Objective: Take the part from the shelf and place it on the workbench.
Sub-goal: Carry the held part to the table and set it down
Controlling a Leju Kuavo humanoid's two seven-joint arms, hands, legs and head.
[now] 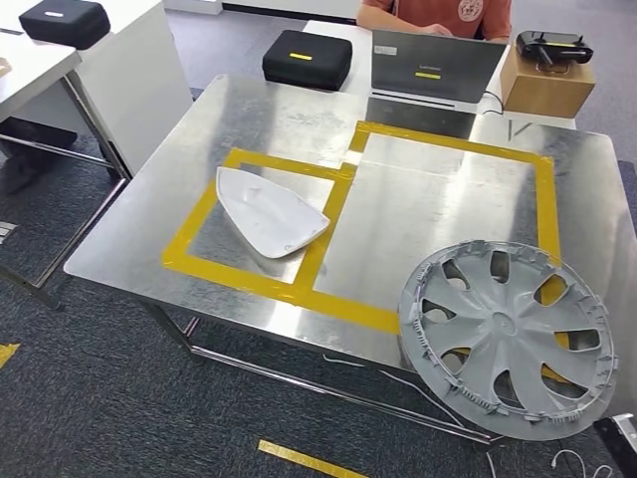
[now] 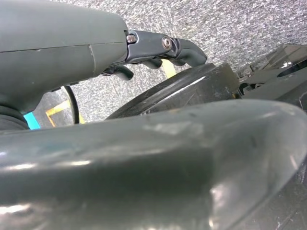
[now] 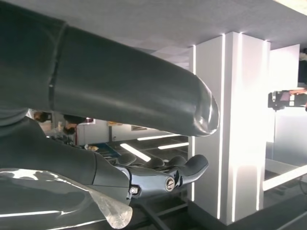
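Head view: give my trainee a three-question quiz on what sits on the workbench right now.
1. True or false: the white mirror cover lies inside the smaller yellow-taped square.
2. Which part overhangs the workbench front edge? A) grey hubcap B) laptop C) black case
3. Fill in: the brown box carries a black ____.

Key: 1 true; 2 A; 3 controller.

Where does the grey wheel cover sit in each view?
Head view: wheel cover at the table's near right corner, overhanging.
Left wrist view: left hand over carpet instead.
Right wrist view: right hand, white pillar instead.
Shared: carpet with yellow floor tape, head and left wrist.
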